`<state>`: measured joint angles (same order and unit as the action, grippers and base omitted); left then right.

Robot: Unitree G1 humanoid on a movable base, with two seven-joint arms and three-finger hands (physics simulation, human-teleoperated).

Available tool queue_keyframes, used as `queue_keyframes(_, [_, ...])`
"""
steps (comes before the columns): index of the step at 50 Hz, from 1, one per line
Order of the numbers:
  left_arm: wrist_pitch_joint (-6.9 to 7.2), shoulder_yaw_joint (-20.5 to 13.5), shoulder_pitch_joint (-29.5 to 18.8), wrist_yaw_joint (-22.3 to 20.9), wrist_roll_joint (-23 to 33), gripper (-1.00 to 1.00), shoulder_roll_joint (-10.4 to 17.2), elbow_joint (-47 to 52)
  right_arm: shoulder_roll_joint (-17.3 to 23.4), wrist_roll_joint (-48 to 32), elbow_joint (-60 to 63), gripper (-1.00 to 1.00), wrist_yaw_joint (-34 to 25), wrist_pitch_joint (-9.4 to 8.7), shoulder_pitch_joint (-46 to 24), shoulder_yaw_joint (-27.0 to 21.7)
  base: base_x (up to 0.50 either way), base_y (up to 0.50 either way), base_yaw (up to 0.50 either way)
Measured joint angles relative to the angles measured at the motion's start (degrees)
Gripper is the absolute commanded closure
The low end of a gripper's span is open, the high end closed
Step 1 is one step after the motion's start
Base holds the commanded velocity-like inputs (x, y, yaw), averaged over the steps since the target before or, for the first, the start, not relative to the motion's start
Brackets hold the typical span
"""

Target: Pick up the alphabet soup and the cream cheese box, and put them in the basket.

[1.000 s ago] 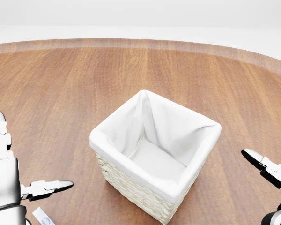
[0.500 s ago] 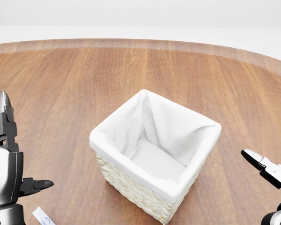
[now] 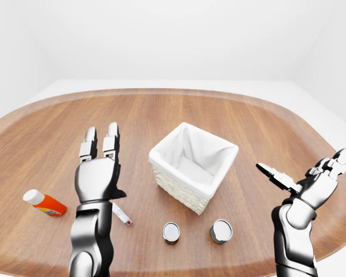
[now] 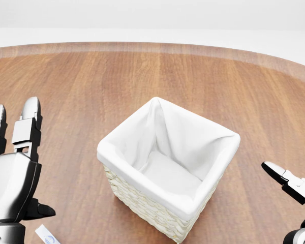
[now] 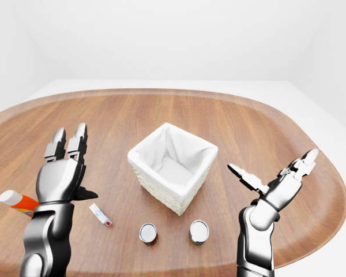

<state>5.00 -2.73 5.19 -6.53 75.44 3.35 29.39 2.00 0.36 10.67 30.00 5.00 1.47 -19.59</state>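
Both hands hold nothing, fingers spread apart: the left hand (image 3: 96, 176) raised left of the white-lined basket (image 3: 193, 166), the right hand (image 3: 311, 183) well right. Near the basket stand two cans (labels unreadable) (image 3: 171, 232) (image 3: 221, 231); a small box (image 3: 121, 214) lies left.

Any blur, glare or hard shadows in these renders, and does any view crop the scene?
All three views are sharp, evenly lit, no glare, only faint shadows. The head view is tight on the basket and cuts off both cans; the left-eye view shows them.
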Motion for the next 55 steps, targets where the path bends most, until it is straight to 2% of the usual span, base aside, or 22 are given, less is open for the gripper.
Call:
queue_keyframes(21, [0.0,-0.34,-1.84,-26.59,5.29,-1.0,-1.93,14.54,0.02,-0.01,-0.12,-1.0,0.0,0.0,-0.07,0.02,0.0,0.0,0.0])
queue_keyframes(28, [0.0,-1.22,-1.28,-33.47,6.3,-1.0,-2.15,18.31,0.04,0.02,-0.19,-1.0,0.0,0.0,-0.11,0.04,0.0,0.0,0.0])
queue_keyframes(36, [0.0,-1.91,1.2,-33.47,6.73,-1.0,-2.79,21.0,0.01,0.05,-0.1,-1.0,0.0,0.0,-0.04,0.05,0.0,0.0,0.0])
queue_keyframes(49, [0.0,-2.24,8.05,-33.47,6.02,-1.0,-3.72,20.43,-0.02,0.05,-0.09,-1.0,0.0,0.0,0.0,0.04,0.0,0.0,0.0])
queue_keyframes(55, [-0.52,-2.0,11.29,-33.28,6.0,-1.0,-4.22,19.77,-0.03,0.04,-0.05,-1.0,0.0,0.0,0.03,0.04,0.0,0.0,0.0])
